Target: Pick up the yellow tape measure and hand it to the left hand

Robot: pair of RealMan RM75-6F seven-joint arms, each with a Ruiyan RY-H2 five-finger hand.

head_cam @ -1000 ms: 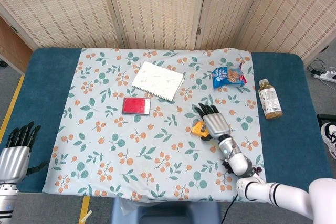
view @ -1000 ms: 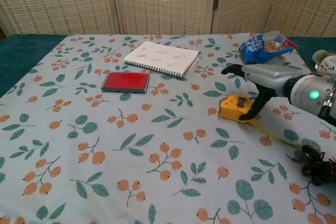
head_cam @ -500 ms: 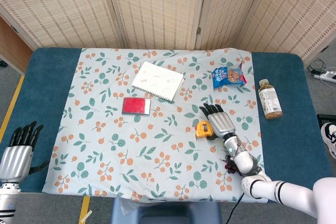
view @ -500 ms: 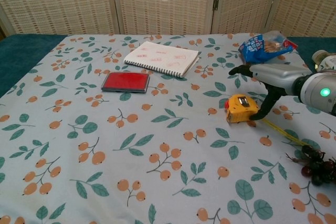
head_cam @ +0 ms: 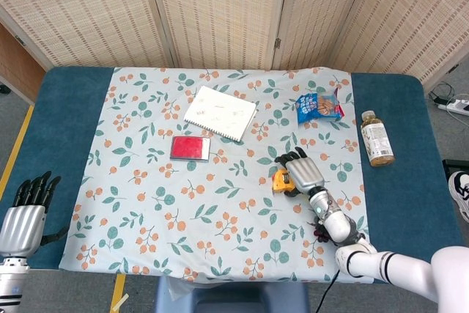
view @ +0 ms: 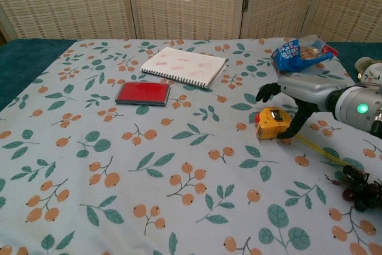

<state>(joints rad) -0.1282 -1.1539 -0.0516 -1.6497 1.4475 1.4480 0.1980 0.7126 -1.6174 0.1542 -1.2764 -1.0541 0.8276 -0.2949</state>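
Since a moment earlier the right hand (view: 298, 94) had curled its fingers (view: 267, 92) down over the yellow tape measure (view: 272, 123), thumb against its right side, though a firm grip could not be confirmed. The tape measure lay on the table (head_cam: 66, 108), barely shifted. The left hand (head_cam: 23, 214) waited with fingers extended, holding nothing.

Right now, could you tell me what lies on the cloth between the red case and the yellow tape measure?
Nothing does: in both views only bare flowered tablecloth lies between the red case and the yellow tape measure.
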